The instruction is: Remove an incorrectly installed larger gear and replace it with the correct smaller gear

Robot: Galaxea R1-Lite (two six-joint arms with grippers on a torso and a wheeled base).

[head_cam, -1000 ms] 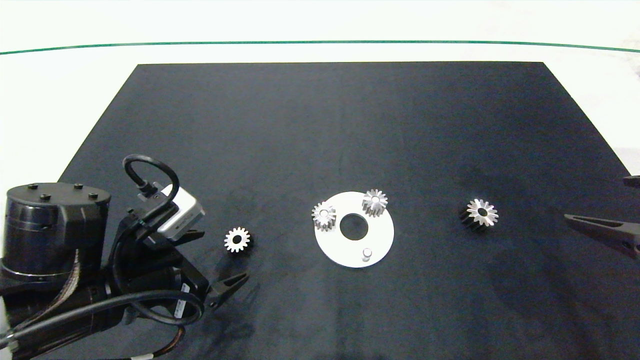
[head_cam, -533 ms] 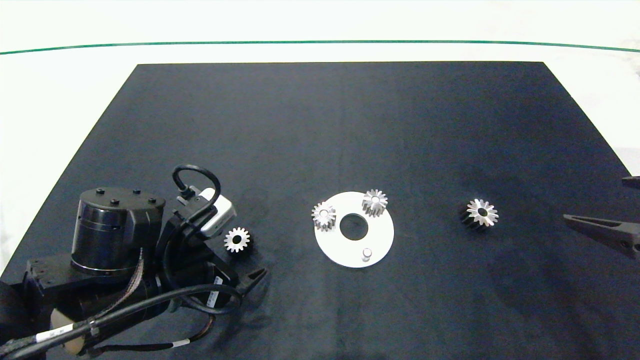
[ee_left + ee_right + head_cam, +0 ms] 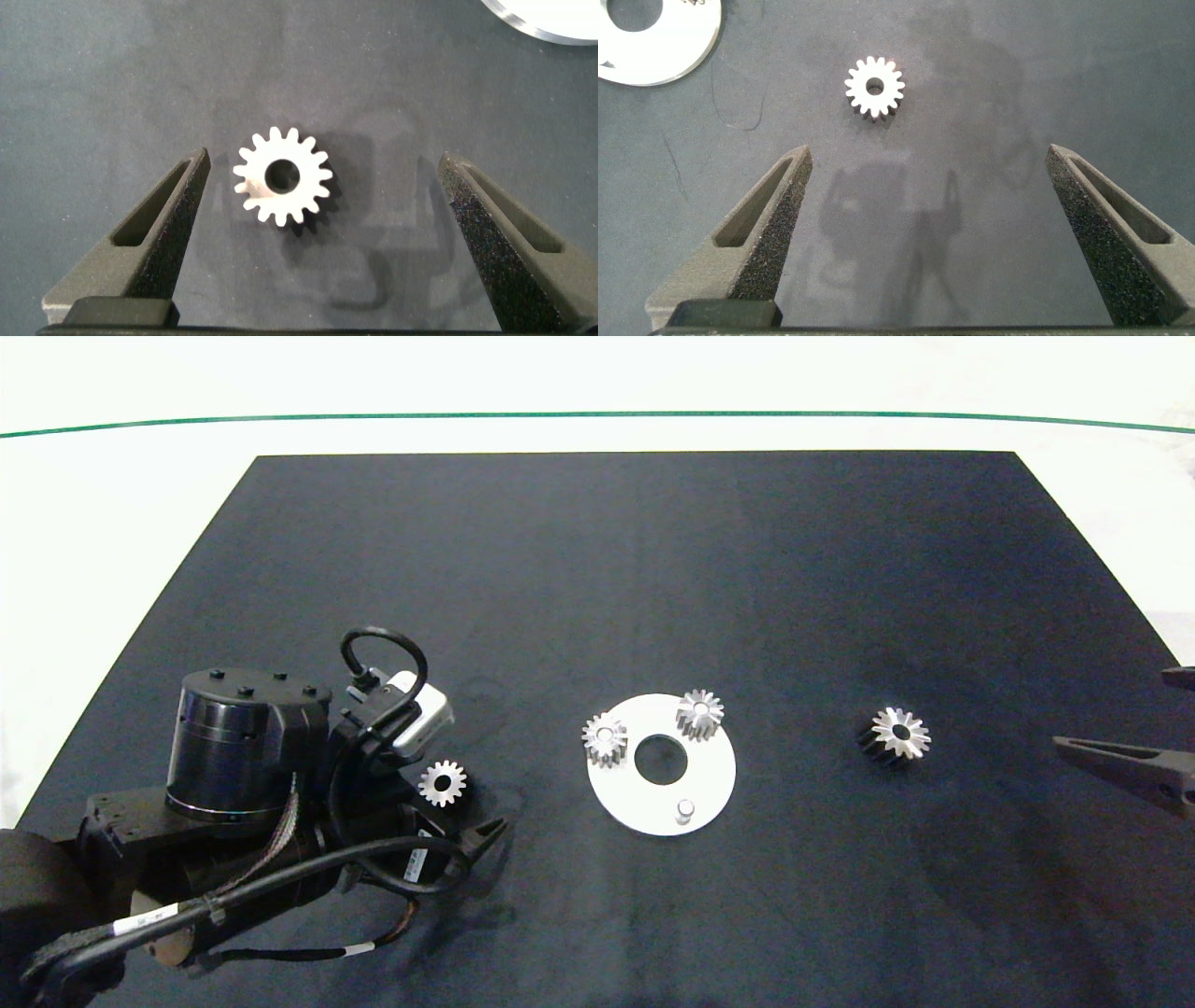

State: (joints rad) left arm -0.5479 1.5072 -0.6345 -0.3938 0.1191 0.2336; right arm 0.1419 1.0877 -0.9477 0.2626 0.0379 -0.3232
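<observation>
The smaller gear (image 3: 442, 783), silver with short blunt teeth, lies flat on the black mat left of the white disc (image 3: 714, 775). My left gripper (image 3: 457, 798) is open and low over it. In the left wrist view this gear (image 3: 282, 175) sits between the open fingers (image 3: 177, 210), closer to one of them and touching neither. The larger gear (image 3: 894, 735), star-toothed with a dark flank, lies on the mat right of the disc. My right gripper (image 3: 1111, 706) stands open at the right edge, well back from the larger gear (image 3: 875, 87).
On the white disc stand two small silver gears (image 3: 605, 739) (image 3: 699, 714) and one bare pin (image 3: 684, 810) around a centre hole. The black mat (image 3: 635, 569) covers most of the white table. The disc's rim (image 3: 551, 14) shows in the left wrist view.
My left arm has swung right and forward, bringing its open fingers around the smaller gear. The gears, the disc and the right arm have stayed where they were.
</observation>
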